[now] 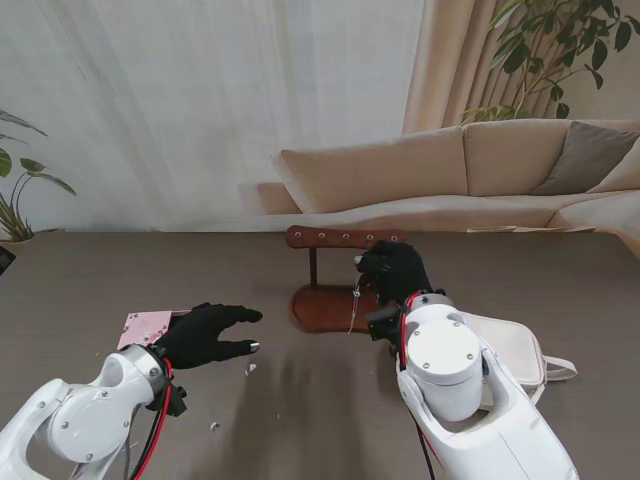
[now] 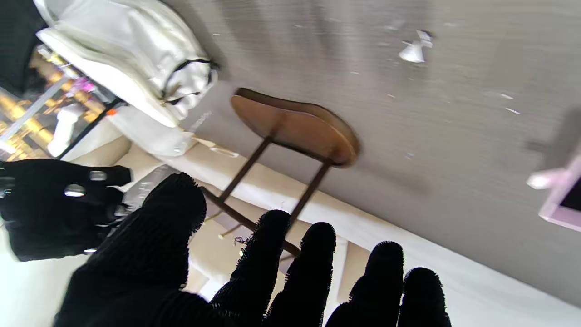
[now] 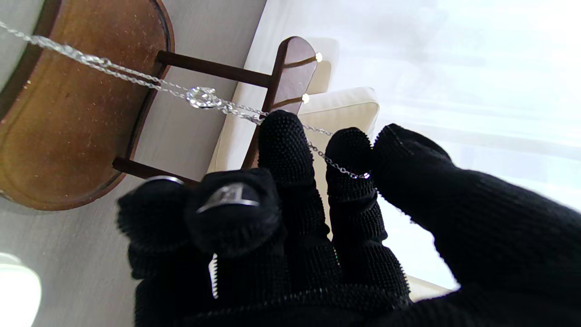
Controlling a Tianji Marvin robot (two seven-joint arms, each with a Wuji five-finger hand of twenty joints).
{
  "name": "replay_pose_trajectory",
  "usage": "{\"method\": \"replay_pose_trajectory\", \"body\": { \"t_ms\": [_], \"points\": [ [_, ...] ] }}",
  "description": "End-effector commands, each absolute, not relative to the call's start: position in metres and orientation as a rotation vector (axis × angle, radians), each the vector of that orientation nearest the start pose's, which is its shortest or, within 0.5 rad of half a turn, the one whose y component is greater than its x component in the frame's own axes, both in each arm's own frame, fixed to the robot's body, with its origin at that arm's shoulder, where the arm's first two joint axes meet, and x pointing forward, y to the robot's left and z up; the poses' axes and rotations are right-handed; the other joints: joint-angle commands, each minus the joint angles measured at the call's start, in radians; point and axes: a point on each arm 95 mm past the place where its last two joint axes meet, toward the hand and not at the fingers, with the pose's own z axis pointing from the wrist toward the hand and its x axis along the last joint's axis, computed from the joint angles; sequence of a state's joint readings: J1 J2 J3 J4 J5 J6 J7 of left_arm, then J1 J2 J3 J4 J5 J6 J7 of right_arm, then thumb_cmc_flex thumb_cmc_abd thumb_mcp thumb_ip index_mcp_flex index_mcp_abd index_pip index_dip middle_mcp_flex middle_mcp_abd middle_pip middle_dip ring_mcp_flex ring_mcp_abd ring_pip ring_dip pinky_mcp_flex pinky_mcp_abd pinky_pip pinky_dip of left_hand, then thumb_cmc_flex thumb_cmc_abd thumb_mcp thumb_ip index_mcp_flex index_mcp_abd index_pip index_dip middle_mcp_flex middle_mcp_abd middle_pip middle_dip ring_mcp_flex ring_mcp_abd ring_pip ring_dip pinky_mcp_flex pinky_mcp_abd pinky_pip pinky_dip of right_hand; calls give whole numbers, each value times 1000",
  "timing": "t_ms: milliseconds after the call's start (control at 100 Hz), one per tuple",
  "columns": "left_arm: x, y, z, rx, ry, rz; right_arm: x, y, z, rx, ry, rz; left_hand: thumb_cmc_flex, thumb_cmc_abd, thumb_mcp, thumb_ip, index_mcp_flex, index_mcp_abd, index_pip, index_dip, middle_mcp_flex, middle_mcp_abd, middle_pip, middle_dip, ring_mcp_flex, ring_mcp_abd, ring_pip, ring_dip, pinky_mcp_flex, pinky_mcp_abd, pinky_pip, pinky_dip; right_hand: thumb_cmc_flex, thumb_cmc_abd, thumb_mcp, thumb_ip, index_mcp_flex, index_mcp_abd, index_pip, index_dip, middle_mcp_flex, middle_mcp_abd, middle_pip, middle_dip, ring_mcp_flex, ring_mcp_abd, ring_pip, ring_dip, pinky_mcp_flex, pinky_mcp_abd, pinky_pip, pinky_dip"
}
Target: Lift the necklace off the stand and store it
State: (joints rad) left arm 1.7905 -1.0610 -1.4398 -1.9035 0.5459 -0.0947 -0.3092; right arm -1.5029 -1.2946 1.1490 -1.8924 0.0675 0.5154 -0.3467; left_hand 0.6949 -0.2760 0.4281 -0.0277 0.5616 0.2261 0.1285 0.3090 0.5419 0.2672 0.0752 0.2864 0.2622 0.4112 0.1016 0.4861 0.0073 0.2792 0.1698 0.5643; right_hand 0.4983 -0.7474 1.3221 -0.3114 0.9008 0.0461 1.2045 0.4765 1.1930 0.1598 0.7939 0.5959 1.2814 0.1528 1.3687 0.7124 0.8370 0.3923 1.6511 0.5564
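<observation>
Right wrist: right hand (image 3: 317,218) pinches necklace (image 3: 204,97); pouch (image 1: 505,350) closed.

- 1 wooden stand (image 1: 335,300) with 2 uprights
- 1 silver necklace (image 3: 199,96)
- 1 white pouch (image 1: 510,350)
- 1 pink box (image 1: 145,329)
- 2 black-gloved hands: left hand (image 1: 205,335), right hand (image 1: 395,272)
- 1 sofa (image 1: 470,170)
- 2 potted plants, 1 by each far corner
</observation>
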Motion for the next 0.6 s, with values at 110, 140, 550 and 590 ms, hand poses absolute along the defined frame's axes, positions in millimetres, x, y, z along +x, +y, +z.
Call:
{"method": "replay_pose_trajectory", "body": {
  "t_ms": [110,140,550,590],
  "points": [
    [352,49,-279,-1547,1565,-1600,388,80,-234,-2438,-455,-2113,-92,-141,155,-35,-96,1,-66,-54,-135,-34,-38,-49,-104,-54,-33,-56,-70,-90,-64,-55,10,-49,52,-17,37,-13,-5,16,39,16,-5,14,28,-23,20,4,275,5,38,-20],
    [353,54,-280,-1536,1567,-1579,387,80,-234,-2434,-463,-2114,-98,-158,167,-38,-120,8,-77,-62,-157,-38,-45,-55,-122,-68,-40,-65,-82,-105,-71,-62,10,-48,52,-17,37,-13,-5,16,39,15,-5,14,28,-25,20,4,275,5,38,-20],
    [365,110,-295,-1530,1609,-1300,376,78,-238,-2403,-500,-2088,-162,-234,210,-96,-292,12,-140,-175,-356,-78,-77,-139,-240,-172,-87,-199,-53,-173,-178,-311,10,-48,52,-17,37,-13,-7,19,38,14,-7,15,29,-24,20,4,276,5,37,-18],
    [366,114,-297,-1528,1619,-1271,376,78,-239,-2403,-502,-2082,-168,-238,213,-98,-303,8,-140,-187,-373,-82,-78,-147,-248,-181,-88,-206,-52,-179,-182,-335,10,-47,52,-17,37,-12,-8,20,38,14,-7,15,28,-24,20,4,276,5,37,-18]
  ]
}}
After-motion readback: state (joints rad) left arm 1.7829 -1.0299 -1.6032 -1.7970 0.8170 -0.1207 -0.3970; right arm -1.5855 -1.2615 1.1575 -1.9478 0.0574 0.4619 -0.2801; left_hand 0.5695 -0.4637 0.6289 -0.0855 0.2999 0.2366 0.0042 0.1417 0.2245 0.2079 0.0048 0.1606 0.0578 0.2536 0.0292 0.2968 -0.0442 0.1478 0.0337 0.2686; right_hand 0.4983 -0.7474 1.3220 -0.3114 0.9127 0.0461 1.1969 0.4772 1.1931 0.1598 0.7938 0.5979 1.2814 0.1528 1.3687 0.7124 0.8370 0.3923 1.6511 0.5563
